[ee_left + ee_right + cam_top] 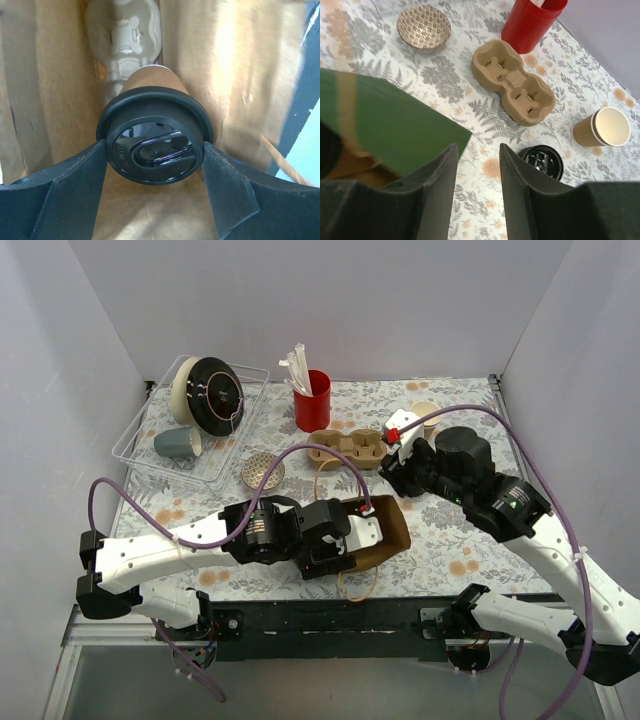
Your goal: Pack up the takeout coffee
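The takeout coffee [154, 87], a brown kraft cup with a black lid [150, 150], is held roughly upright, lid towards the camera in the left wrist view. My left gripper [155, 146] is shut on it, one finger pressed on each side of the lid rim, inside the brown paper bag [388, 530] that stands upright near the table's front. In the top view the cup is hidden inside the bag, with my left gripper [352, 535] at its mouth. My right gripper [393, 462] is open and empty just behind the bag, above the floral tablecloth, as the right wrist view [477, 150] shows.
A pulp cup carrier [345, 448] lies behind the bag. A red cup [312, 400] holds white sticks. A tan lidless cup [602, 127] and a loose black lid [542, 161] lie at the right. A patterned bowl [263, 471] and a clear tray [140, 435] with a grey-blue mug [178, 443] are at the left.
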`<state>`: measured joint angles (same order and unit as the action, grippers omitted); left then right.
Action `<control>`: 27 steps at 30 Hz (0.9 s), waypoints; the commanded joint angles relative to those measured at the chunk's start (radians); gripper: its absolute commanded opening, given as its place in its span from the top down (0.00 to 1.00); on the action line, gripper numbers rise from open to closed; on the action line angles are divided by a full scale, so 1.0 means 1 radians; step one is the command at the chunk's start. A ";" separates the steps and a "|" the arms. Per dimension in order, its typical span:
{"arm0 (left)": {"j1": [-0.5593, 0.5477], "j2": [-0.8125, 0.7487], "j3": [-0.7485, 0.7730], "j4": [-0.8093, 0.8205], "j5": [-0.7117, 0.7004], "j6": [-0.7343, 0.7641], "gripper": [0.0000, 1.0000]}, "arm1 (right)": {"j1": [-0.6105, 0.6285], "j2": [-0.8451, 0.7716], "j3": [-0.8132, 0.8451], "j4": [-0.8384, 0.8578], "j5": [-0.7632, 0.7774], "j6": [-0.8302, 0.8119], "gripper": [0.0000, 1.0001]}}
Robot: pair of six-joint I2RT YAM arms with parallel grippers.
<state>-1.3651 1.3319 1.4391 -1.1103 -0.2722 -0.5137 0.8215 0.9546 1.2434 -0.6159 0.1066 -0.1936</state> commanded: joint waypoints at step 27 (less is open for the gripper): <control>-0.003 -0.089 -0.080 0.035 0.021 0.009 1.00 | -0.245 -0.137 -0.016 -0.186 -0.828 -0.204 0.38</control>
<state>-1.3651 1.2583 1.3731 -1.0996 -0.2535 -0.5129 0.5777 0.8101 1.2400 -0.8143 -0.7128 -0.4038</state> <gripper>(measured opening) 0.696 0.624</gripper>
